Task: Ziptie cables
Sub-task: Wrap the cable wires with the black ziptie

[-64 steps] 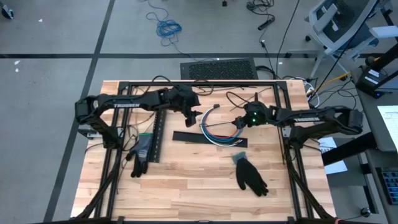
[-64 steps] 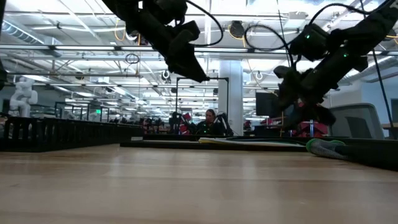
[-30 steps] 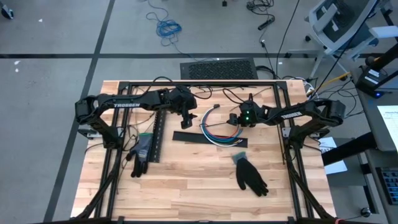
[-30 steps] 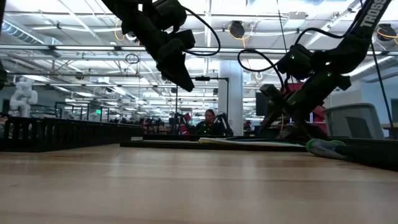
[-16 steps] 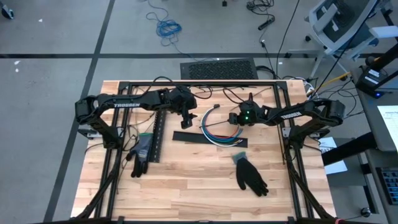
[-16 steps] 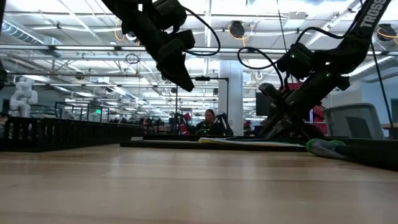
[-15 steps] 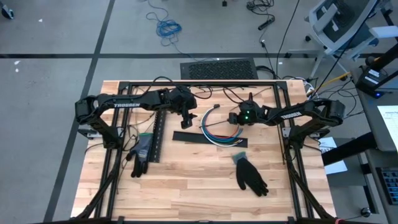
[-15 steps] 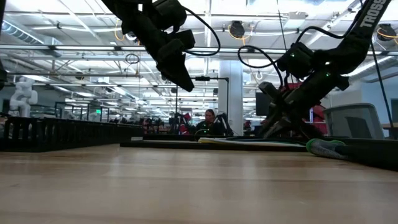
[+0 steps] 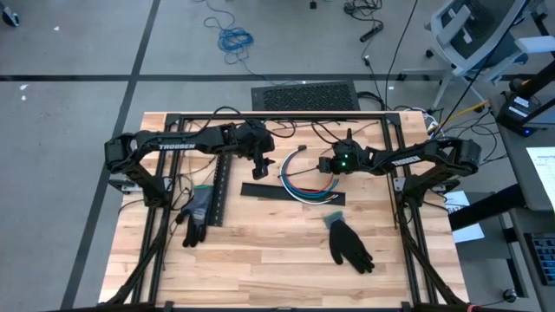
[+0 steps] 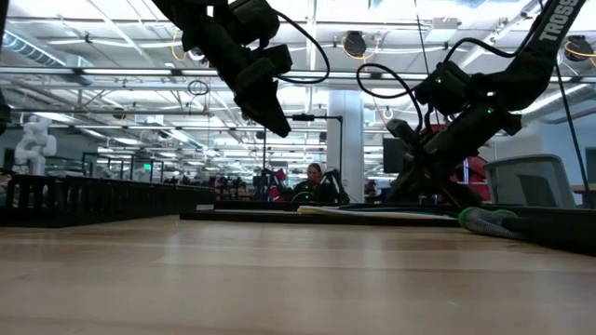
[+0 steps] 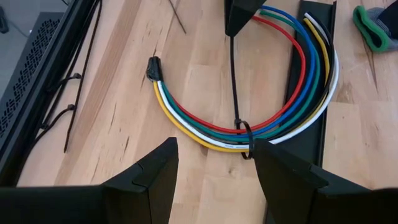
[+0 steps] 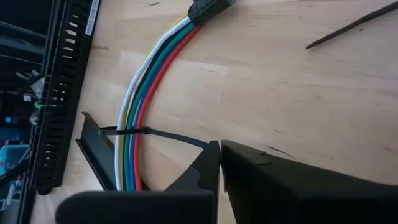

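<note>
The curved bundle of soft coloured cables looks light and limp; the thin black ziptie's tail is pinched by the closed right gripper; the left gripper hovers open, empty.

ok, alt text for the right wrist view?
The right claw is shut on the tail of a black ziptie looped around the cables, which curve across the wooden table beside a black slotted strip.
</note>
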`<action>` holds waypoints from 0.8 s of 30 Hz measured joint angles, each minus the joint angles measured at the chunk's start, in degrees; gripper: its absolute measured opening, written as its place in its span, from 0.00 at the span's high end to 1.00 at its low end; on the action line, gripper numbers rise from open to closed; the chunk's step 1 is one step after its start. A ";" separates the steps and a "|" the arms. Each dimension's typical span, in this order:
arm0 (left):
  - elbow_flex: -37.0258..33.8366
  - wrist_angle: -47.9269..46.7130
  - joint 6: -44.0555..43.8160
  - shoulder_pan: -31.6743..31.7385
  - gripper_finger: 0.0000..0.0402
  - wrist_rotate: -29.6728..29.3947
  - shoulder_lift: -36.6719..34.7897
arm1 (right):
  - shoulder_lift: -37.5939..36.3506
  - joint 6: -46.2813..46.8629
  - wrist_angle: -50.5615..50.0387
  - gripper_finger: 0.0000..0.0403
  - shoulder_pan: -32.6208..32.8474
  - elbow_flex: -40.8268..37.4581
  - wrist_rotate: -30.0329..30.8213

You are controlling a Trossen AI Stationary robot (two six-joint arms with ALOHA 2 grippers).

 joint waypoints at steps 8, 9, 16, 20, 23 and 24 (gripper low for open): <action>-0.02 0.27 0.24 0.00 0.54 1.68 0.00 | -0.06 -0.30 1.29 1.00 0.00 0.00 -2.82; -0.02 0.58 0.24 0.00 0.56 1.68 -0.06 | -0.28 -0.24 1.65 1.00 0.09 0.00 -3.31; -0.06 0.36 0.46 0.00 0.61 1.70 -0.86 | -5.17 -0.35 2.54 1.00 0.39 0.00 -3.79; -0.07 0.80 0.48 0.00 0.61 1.71 -0.92 | -8.94 -0.76 2.55 1.00 0.38 0.00 -2.82; -0.07 3.11 0.28 0.00 0.61 2.50 -0.89 | -11.34 -0.96 2.49 1.00 0.39 0.00 -2.77; -0.07 5.40 0.16 0.00 0.61 3.55 -0.87 | -12.07 -1.07 2.53 1.00 0.37 0.00 -2.75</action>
